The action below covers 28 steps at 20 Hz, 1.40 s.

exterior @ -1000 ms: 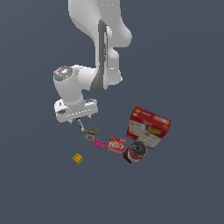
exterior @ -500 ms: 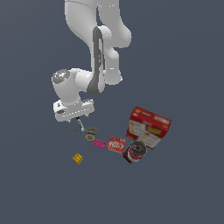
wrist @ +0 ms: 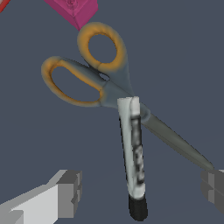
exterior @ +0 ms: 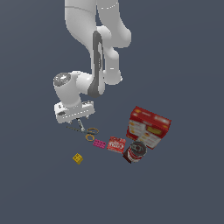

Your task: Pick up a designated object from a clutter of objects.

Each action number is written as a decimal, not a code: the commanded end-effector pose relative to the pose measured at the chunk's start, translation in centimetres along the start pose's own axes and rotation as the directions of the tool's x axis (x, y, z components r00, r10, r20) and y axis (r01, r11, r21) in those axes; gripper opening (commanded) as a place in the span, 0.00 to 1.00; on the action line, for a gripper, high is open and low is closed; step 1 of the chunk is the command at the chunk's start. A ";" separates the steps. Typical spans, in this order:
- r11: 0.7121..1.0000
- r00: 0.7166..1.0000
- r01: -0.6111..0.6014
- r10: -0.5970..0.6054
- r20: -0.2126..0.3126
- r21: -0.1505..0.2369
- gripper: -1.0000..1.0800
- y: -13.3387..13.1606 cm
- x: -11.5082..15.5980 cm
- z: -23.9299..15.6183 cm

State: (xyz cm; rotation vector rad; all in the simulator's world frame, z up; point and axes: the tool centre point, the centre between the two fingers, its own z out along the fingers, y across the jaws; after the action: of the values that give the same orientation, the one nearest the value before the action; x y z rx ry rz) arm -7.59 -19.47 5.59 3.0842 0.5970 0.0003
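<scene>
Tool [wrist: 140, 190] held spread over the marker [wrist: 133, 153].
The marker is laid across the scissors [wrist: 109, 83], between the parted fingers [wrist: 68, 192], untouched.

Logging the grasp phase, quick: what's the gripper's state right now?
Gripper: open, holding nothing; its fingers stand apart on either side of the marker, which lies across the scissors.

Marker [wrist: 134, 153] glossy plastic; scissors [wrist: 109, 83] matt (rubbery-looking orange loops).
</scene>
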 end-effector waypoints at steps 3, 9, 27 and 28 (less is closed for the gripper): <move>1.000 1.000 0.001 -0.001 0.000 0.000 0.96 0.0 -0.1 2.1; 1.000 1.000 0.002 -0.002 0.000 0.000 0.96 0.0 -0.1 3.7; 1.000 1.000 0.002 -0.002 0.000 0.000 0.00 -0.3 0.3 3.2; 1.000 1.000 0.002 -0.002 0.000 0.000 0.00 -0.5 0.4 2.9</move>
State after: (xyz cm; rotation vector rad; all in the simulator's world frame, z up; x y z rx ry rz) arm -7.53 -19.14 2.33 3.0844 0.5980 -0.0012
